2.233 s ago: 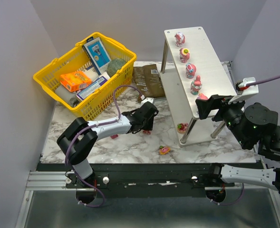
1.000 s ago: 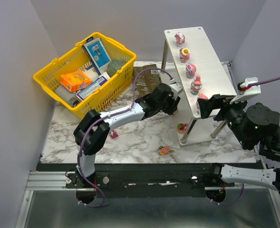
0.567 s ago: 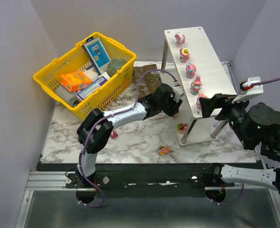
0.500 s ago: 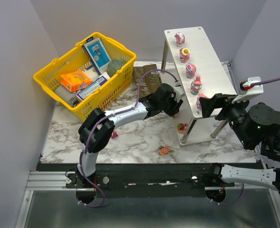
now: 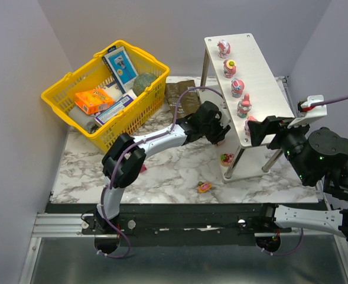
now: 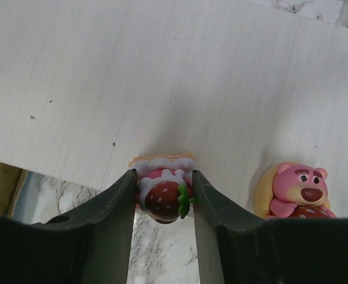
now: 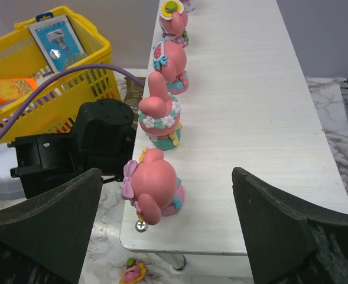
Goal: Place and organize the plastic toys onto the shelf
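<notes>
My left gripper (image 5: 219,135) is shut on a small strawberry toy (image 6: 162,196) and holds it at the edge of the shelf's lower white board (image 6: 162,77). A pink bear toy (image 6: 298,192) sits on that board to its right. Several pink toys stand in a row on the top board (image 5: 262,77), the nearest a pink figure with a bow (image 7: 155,186). My right gripper (image 7: 168,201) is open, its fingers either side of that near end. Loose toys lie on the table: one orange-pink (image 5: 204,187), one pink (image 5: 141,168).
A yellow basket (image 5: 61,89) of grocery boxes stands at the back left. A brown packet (image 5: 182,97) lies between the basket and the shelf. The shelf's thin metal legs (image 5: 235,163) stand by the toy on the lower board. Walls close in on both sides.
My left arm has swung from the table's middle to the right, carrying the toy up to the lower shelf board. My right gripper has hardly moved.
</notes>
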Controlling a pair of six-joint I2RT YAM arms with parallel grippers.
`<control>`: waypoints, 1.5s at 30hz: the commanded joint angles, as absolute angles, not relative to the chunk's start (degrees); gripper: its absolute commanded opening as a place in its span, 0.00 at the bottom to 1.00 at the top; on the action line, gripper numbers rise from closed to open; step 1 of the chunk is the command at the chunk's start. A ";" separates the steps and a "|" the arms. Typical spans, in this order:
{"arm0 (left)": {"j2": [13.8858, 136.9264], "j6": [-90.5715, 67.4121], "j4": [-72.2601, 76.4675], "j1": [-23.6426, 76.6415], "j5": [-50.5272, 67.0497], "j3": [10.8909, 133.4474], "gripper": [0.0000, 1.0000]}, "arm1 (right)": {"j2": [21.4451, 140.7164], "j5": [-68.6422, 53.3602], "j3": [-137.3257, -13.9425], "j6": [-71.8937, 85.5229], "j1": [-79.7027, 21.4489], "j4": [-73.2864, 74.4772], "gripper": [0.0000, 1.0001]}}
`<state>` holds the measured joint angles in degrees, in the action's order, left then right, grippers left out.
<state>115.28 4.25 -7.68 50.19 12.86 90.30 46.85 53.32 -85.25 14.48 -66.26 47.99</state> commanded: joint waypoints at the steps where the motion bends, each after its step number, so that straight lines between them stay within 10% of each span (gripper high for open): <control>1: 117.51 9.66 -12.81 50.36 19.84 94.21 0.48 | 47.20 54.84 -86.92 13.98 -66.01 47.11 0.97; 45: 118.65 11.69 -15.29 49.75 20.13 97.12 0.99 | 49.48 53.61 -89.39 14.24 -66.09 48.34 0.97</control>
<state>121.08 12.56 -18.26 49.63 22.02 99.46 49.95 53.25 -88.29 14.09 -66.26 48.05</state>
